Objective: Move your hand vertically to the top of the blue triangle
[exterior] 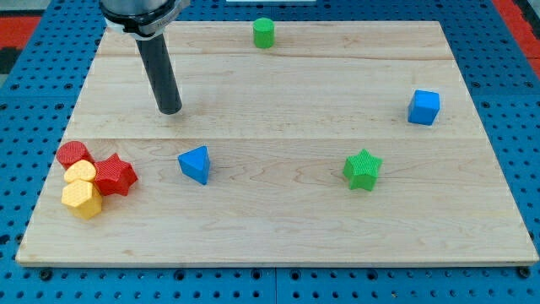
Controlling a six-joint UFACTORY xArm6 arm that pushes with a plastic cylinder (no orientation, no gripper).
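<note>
The blue triangle (195, 164) lies on the wooden board (278, 211), left of centre in the view. My tip (170, 110) rests on the board above and slightly left of the triangle, a short gap away and not touching it. The dark rod rises from the tip toward the view's top left.
A green cylinder (264, 32) stands at the top centre. A blue cube (423, 107) sits at the right. A green star (363, 170) lies right of centre. At the left edge cluster a red cylinder (73, 154), a red star (114, 175) and two yellow blocks (82, 192).
</note>
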